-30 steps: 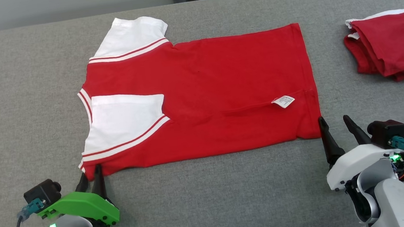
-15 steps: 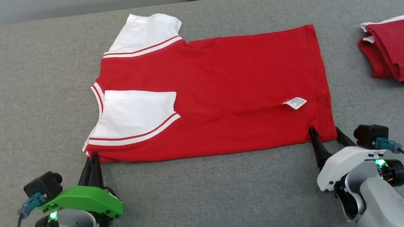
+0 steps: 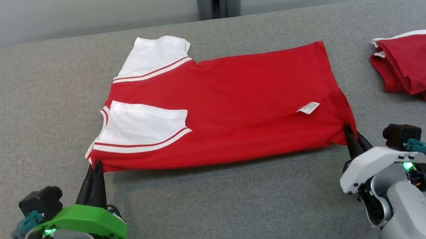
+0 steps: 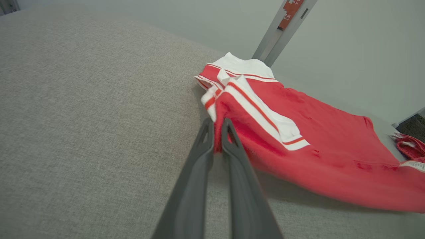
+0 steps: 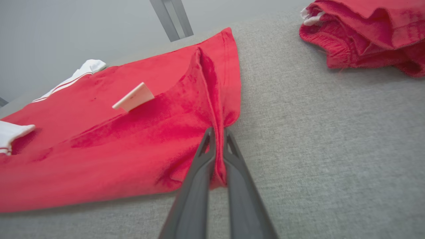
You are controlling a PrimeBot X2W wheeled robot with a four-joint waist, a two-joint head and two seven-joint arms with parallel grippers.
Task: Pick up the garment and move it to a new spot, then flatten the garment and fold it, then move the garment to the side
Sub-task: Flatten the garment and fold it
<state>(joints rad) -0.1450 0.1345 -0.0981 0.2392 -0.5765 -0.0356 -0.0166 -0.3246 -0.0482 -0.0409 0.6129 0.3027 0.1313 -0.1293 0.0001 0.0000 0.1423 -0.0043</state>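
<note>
The grey surface (image 3: pixel 222 212) carries the garment (image 3: pixel 243 105) at its centre, a red shirt lying lengthwise with its collar end at 9 o'clock and its hem at 3 o'clock. Well apart from it, at 2 o'clock, a bundle of red clothes (image 3: pixel 414 63) sits near the edge. One white sleeve (image 3: pixel 143 124) is already folded in over the body, and the other still sticks out at 11 o'clock. A small white label (image 3: pixel 308 108) stands up near the hem.

A second ago the right jaws stood wide beside the hem corner at 5 o'clock and the left jaws were only closing in at 7 o'clock. Now both pairs are pinched tight on red cloth, left at the shoulder corner and right at the hem corner. The near edge hangs taut between them, lifted enough to cast a shadow.

The grasp for straightening the shirt seems made. The next move probably draws this edge slightly toward 6 o'clock and lays it flat, both sides level so the cloth does not skew.
</note>
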